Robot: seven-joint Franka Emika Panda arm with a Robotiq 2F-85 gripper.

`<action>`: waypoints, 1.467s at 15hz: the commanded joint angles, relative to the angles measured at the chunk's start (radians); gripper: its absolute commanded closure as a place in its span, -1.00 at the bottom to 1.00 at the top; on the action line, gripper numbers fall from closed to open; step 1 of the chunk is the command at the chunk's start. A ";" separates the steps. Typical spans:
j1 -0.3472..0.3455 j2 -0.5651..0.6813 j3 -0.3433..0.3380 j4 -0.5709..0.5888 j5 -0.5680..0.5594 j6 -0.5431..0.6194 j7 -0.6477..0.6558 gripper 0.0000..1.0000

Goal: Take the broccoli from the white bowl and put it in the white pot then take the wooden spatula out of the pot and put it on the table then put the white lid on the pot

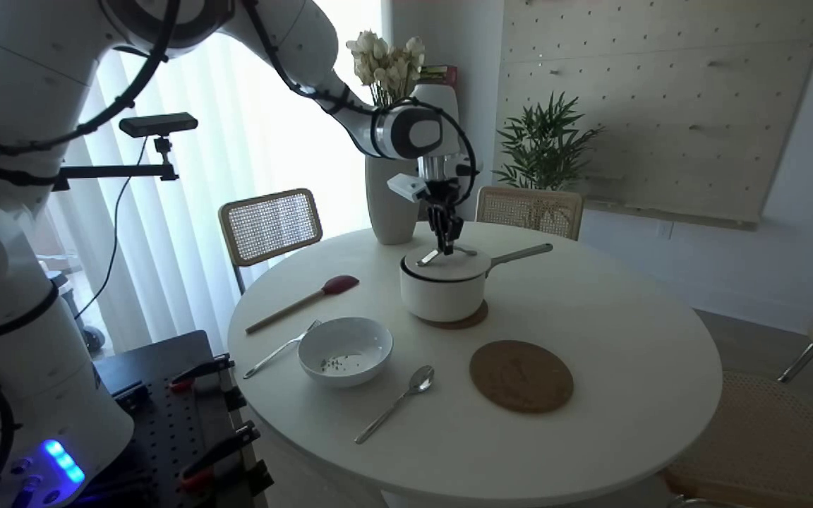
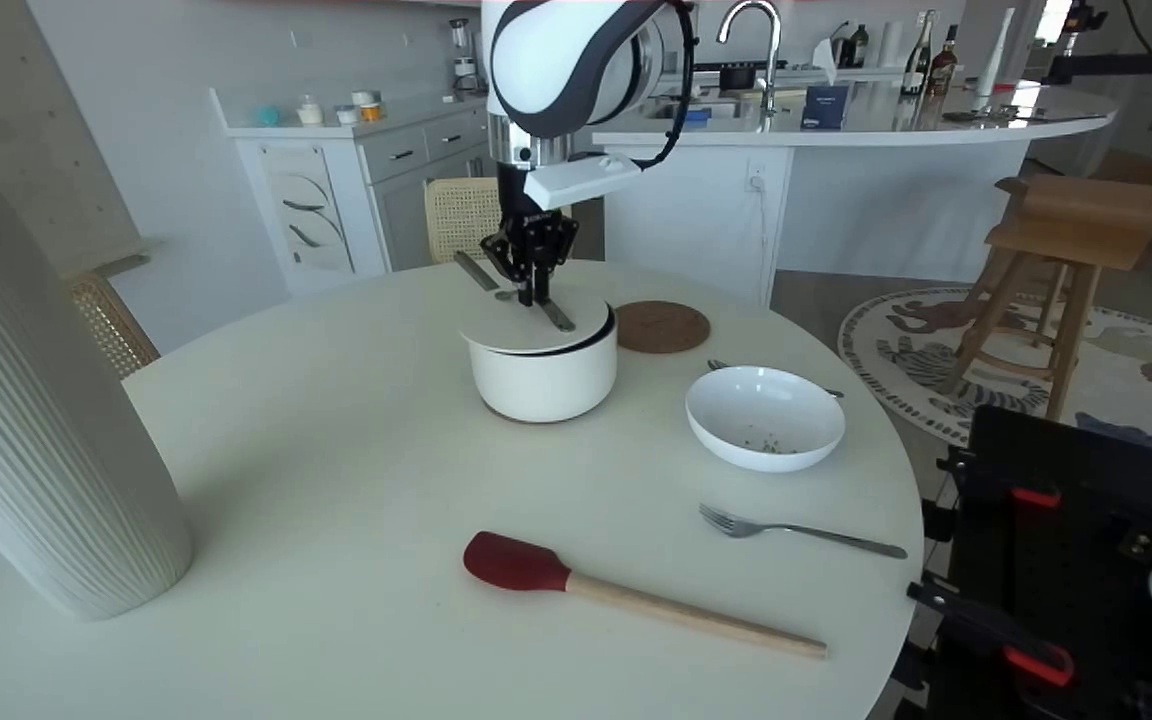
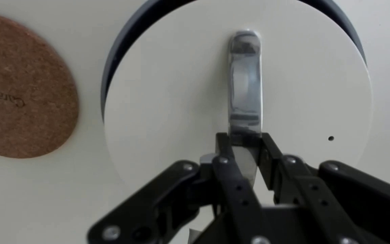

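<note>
Holding the white lid (image 3: 164, 101) by its handle (image 3: 245, 81) in the tool (image 3: 244, 140), off-centre over the pot (image 2: 541, 385), baring a gap (image 3: 139, 25) at ten o'clock in the wrist view.

Rounded white arm (image 1: 311, 44) with dark-grey joint bands (image 1: 399, 135); black cable (image 1: 145, 73) strapped along it; black, jointed hand (image 3: 244, 140) with silver screws (image 3: 110, 233); white base (image 1: 61, 395) bearing blue lights (image 1: 64, 461).

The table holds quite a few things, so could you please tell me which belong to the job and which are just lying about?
Job: bowl; pot; spatula; lid, held by the gripper.
Lying about: fork; spoon; vase; side mat; pot mat, though the pot stands on it.
</note>
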 commanded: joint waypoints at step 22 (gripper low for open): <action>0.008 -0.059 0.014 -0.073 -0.002 -0.008 -0.030 0.88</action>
